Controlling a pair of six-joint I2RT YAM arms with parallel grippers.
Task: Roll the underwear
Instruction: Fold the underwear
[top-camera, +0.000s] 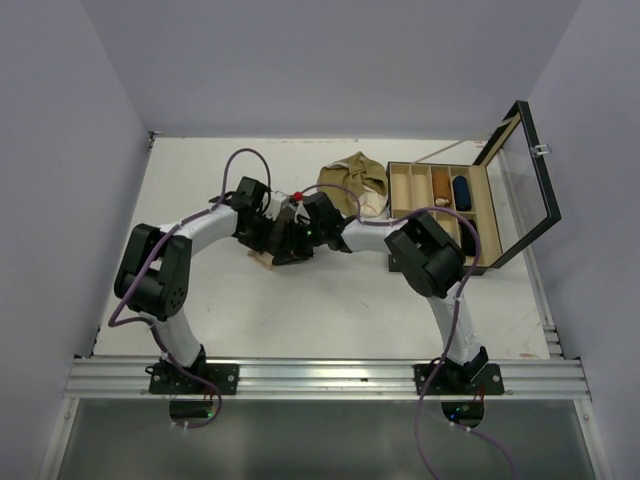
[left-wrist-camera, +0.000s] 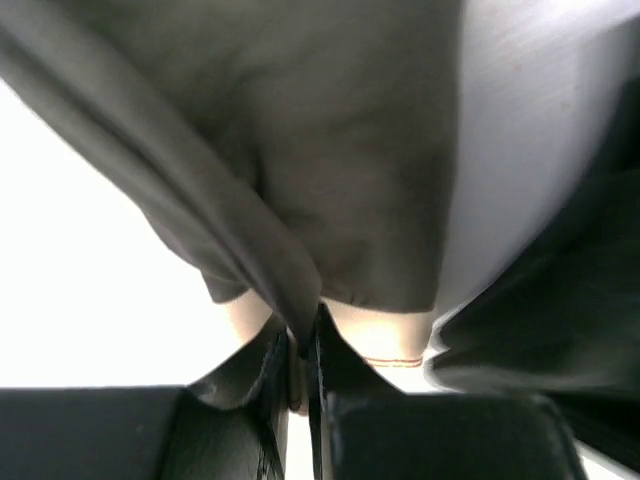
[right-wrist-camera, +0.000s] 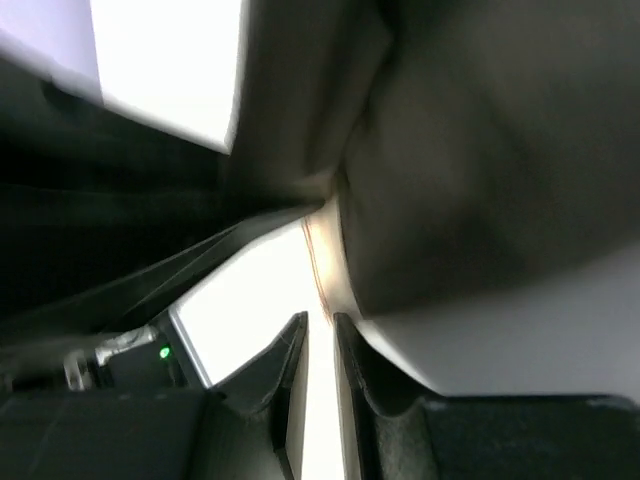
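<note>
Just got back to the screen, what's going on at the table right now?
Both arms are working the dark brown underwear mid-table. The left pincer is pinched shut on a fold of it. The right pincer sits nearly closed at its beige waistband edge; a grip there can't be confirmed. The olive-tan underwear lies crumpled beside the open case.

Left wrist view: the dark brown underwear is blurred and cut off by the top edge. Right wrist view: the same cloth is blurred, and it cannot be told whether the right pincer grips it. Top view: this garment is almost wholly hidden beneath the meeting arms. The right arm covers an edge of the olive-tan underwear. The contents of the box are too small to name.
</note>
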